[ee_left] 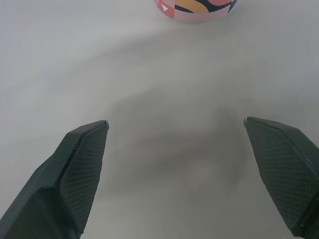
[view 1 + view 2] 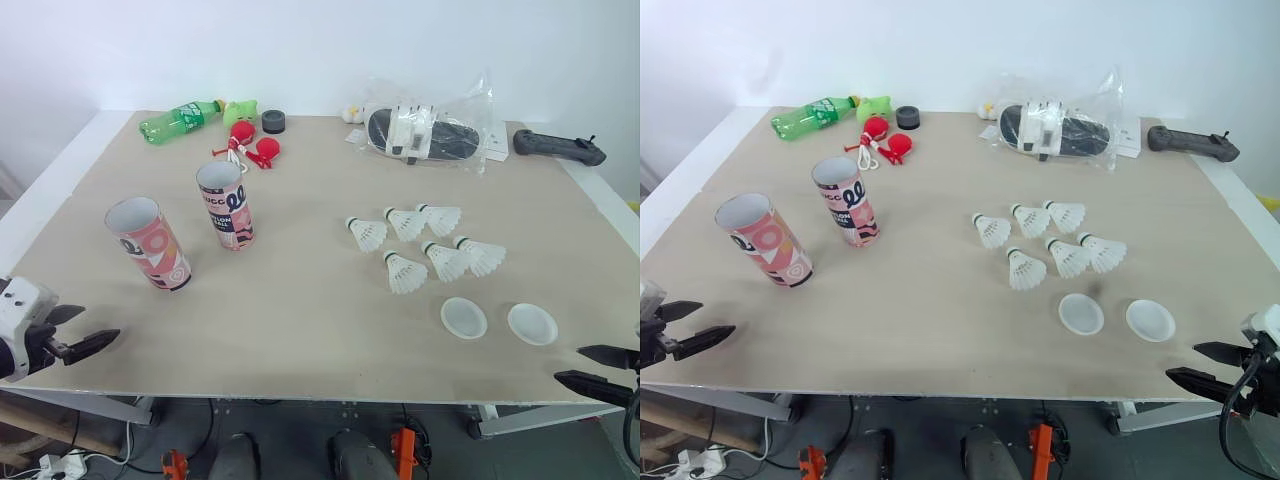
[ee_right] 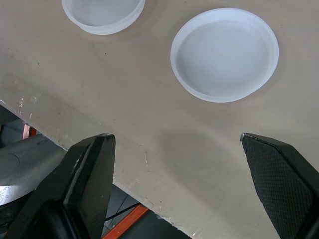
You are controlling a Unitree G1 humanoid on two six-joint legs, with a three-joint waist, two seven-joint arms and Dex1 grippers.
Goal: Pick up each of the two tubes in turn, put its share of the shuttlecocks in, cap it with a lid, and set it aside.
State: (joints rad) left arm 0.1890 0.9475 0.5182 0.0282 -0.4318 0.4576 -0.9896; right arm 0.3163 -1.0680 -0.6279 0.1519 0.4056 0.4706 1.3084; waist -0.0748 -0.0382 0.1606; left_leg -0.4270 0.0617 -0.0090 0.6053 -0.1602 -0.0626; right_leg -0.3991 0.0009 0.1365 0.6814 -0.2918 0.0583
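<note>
Two pink patterned tubes stand open-topped on the table's left half: one nearer the front (image 2: 150, 243), one further back (image 2: 226, 204). Several white shuttlecocks (image 2: 420, 243) lie in a cluster right of centre. Two white lids sit in front of them, the left lid (image 2: 464, 317) and the right lid (image 2: 532, 323). My left gripper (image 2: 75, 333) hovers open at the front left edge, with the near tube's base (image 1: 195, 9) ahead of it. My right gripper (image 2: 600, 368) is open at the front right edge, the right lid (image 3: 224, 54) just ahead of its fingers.
Along the back of the table lie a green bottle (image 2: 180, 119), a green toy (image 2: 241, 110), a red toy with string (image 2: 247, 143), a black tape roll (image 2: 273, 122), a plastic bag holding a dark item (image 2: 425, 133) and a black handle (image 2: 558, 147).
</note>
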